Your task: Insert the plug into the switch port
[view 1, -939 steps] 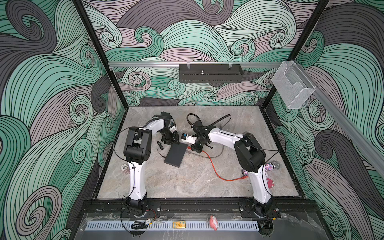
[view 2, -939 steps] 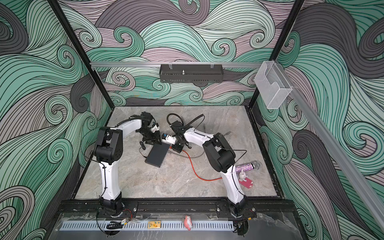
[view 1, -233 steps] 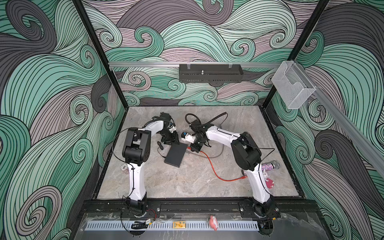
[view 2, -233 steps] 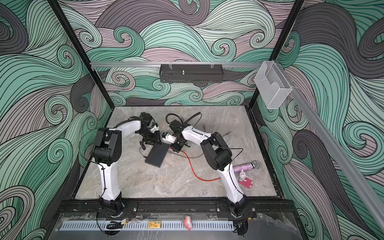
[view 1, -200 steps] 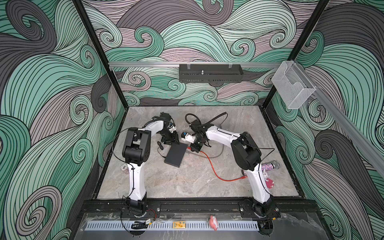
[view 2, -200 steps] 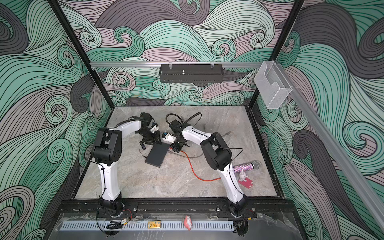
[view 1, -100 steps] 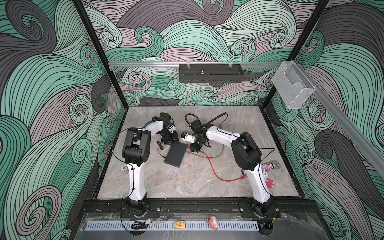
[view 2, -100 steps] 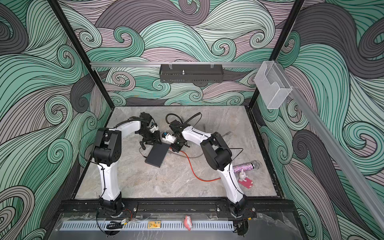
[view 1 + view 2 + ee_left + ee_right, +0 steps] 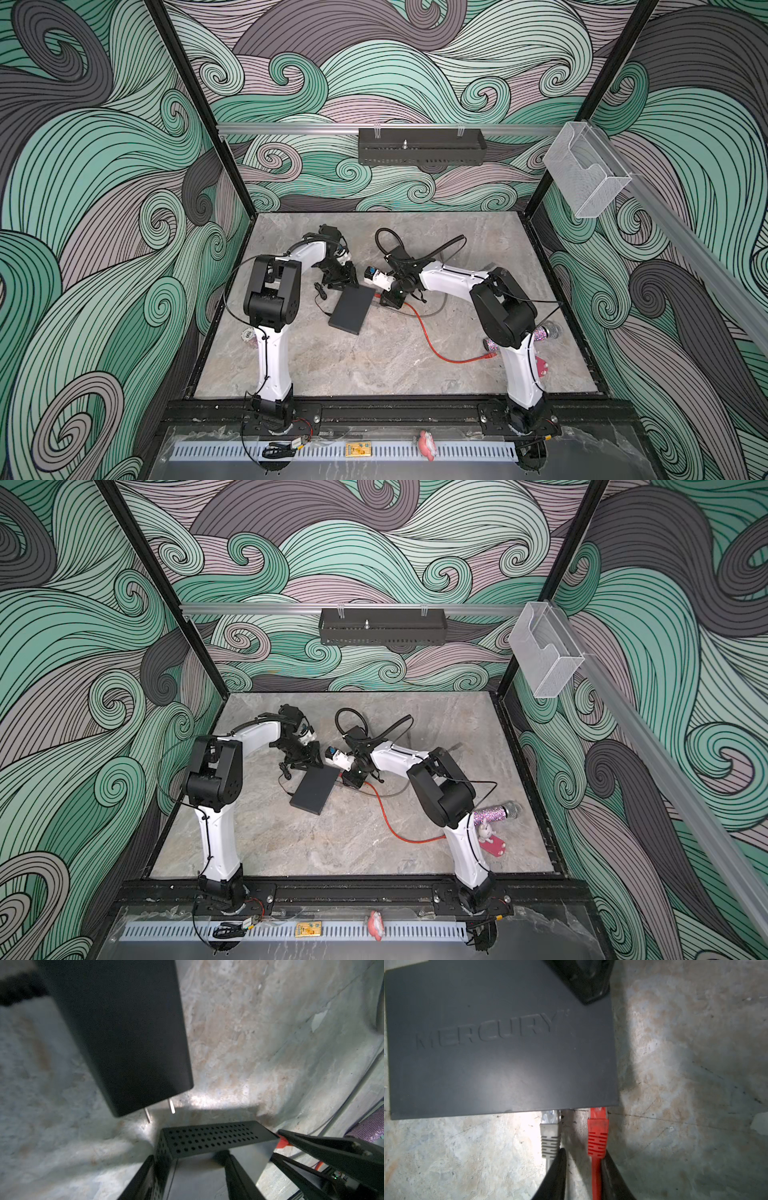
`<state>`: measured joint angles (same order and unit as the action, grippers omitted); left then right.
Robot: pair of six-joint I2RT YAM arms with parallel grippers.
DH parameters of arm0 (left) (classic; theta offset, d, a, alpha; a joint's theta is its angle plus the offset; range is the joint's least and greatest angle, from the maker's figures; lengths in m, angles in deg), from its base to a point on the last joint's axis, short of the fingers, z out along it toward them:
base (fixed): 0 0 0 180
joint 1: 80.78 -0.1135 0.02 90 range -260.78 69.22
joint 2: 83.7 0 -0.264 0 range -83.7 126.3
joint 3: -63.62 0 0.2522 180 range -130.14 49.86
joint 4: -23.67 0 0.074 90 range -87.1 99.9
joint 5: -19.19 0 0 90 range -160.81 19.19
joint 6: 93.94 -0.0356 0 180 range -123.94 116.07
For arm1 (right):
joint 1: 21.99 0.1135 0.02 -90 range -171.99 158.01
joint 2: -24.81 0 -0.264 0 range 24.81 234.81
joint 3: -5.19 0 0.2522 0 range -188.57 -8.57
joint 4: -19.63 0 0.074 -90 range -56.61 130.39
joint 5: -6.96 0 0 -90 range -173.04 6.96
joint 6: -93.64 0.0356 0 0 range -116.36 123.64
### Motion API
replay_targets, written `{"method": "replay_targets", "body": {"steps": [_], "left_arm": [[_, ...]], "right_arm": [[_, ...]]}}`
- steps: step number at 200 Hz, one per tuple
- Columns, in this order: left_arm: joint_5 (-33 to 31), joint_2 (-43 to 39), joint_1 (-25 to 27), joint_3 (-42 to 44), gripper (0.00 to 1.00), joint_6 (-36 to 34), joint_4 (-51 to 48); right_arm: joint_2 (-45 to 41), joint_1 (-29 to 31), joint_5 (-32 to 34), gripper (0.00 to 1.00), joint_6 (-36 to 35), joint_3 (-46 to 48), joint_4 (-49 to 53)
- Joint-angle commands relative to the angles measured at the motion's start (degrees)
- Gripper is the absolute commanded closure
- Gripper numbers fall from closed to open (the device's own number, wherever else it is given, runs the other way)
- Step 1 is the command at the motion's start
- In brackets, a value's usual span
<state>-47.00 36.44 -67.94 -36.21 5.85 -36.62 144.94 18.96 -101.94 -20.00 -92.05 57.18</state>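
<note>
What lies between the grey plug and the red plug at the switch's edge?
Right wrist view: bare table between the grey plug and red plug at the switch; farther back, one finger of the right gripper reaches in between them.

- The switch (image 9: 351, 311) is a flat, thin, matte-black box with MERCURY embossed on its top. One narrow side wall is dotted with rows of small round holes. It lies flat on the table (image 9: 374, 370), a little left of the middle. It is skewed, so its long sides run from far right to near left.
- The plug (image 9: 598, 1126) is red with a ribbed boot. Its head sits in a port at the far end of the switch's right-hand long edge.
- Its red cable (image 9: 432, 347) trails right and nearer across the table to a loose end.
</note>
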Motion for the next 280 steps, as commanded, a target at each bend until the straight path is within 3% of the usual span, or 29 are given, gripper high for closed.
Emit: {"method": "replay_targets", "body": {"steps": [1, 49, 76, 177, 239, 280], "left_arm": [[10.86, 7.23, 5.08, 3.36, 0.49, 1.1, 3.37], [9.76, 7.17, 5.14, 2.48, 0.49, -0.03, 2.14], [9.59, 7.54, 5.1, 2.25, 0.49, -0.02, 1.88], [6.9, 6.04, 4.45, 2.19, 0.49, 0.76, 1.79], [7.39, 5.29, 4.38, 2.2, 0.49, 1.27, 2.11], [7.21, 4.73, 4.33, 2.57, 0.49, 1.42, 2.24]], "right_arm": [[-5.86, 3.25, -17.58, 0.71, -3.5, -2.21, -18.0], [-6.44, -0.19, -26.55, 0.71, -5.64, -0.94, -15.63], [-7.54, -0.34, -25.89, 0.71, -5.22, 0.9, -16.04], [-21.02, -3.15, -10.38, 0.72, 5.81, 19.85, -22.77], [-30.82, -1.96, 2.48, 0.76, 19.74, 31.52, -15.9], [-30.09, 0.17, 3.22, 0.74, 21.39, 39.03, -22.85]]}}
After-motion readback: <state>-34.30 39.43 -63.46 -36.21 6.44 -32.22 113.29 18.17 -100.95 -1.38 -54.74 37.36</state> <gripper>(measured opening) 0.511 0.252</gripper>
